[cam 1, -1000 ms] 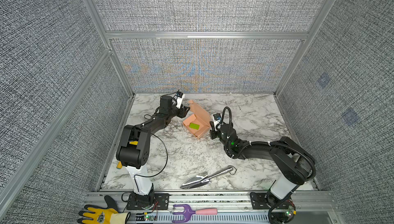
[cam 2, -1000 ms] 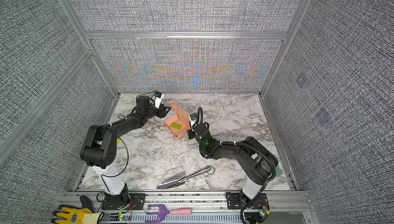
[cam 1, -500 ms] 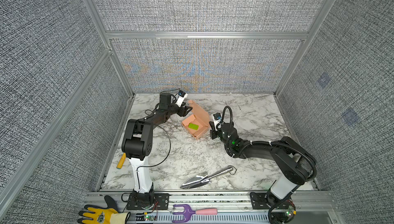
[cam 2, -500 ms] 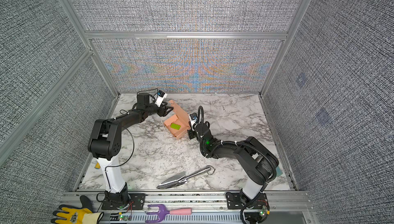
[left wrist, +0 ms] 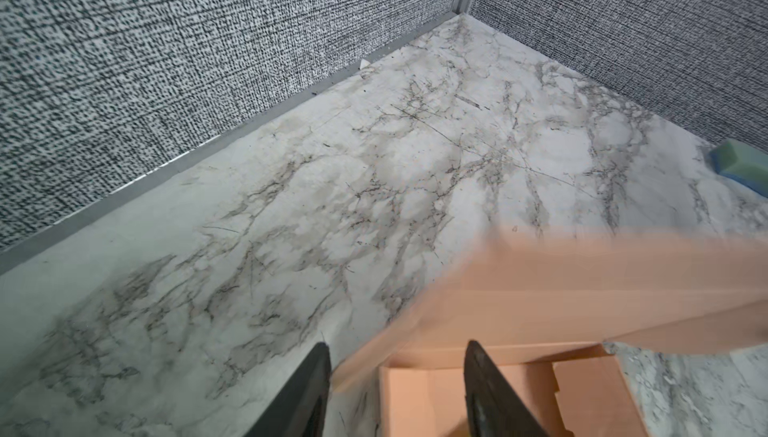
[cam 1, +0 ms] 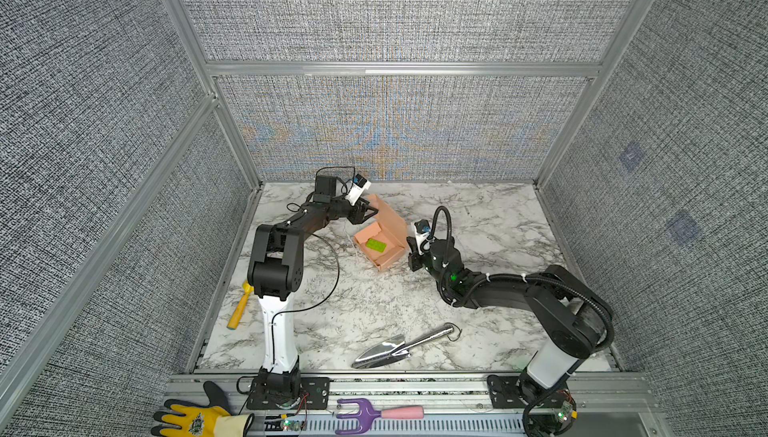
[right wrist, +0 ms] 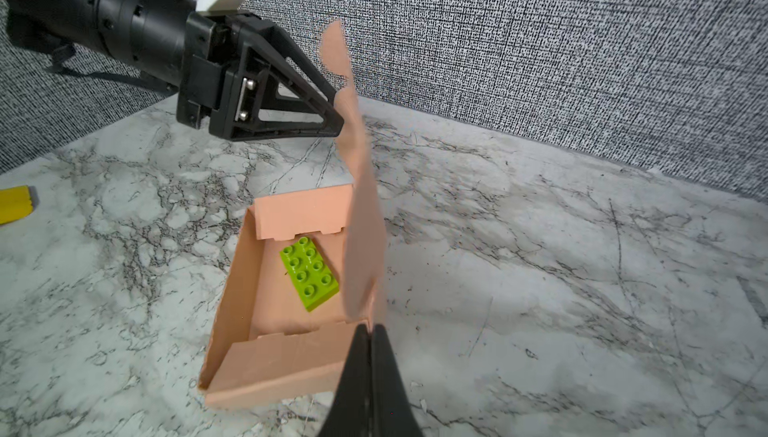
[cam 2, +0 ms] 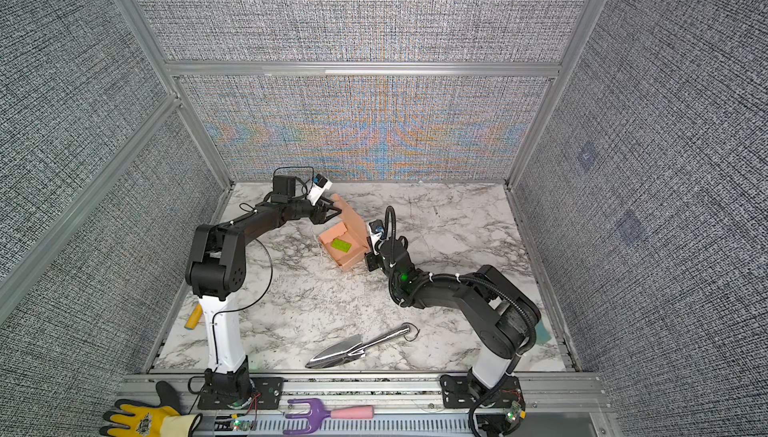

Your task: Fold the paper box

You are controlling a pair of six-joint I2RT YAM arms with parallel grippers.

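Paper box (right wrist: 270, 364) sits with its lid (right wrist: 363, 214) raised. Left gripper (left wrist: 395, 345) stands open at the lid; right gripper (right wrist: 370, 329), closed, is at the box's corner.

Marble table (cam 1: 374, 302) bears paper box (cam 1: 390, 223), trowel (cam 1: 399, 345), yellow handle (cam 1: 239, 310)

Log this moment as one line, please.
paper box: lid raised; green brick: inside; left jaws: open beside lid; right jaws: shut at corner
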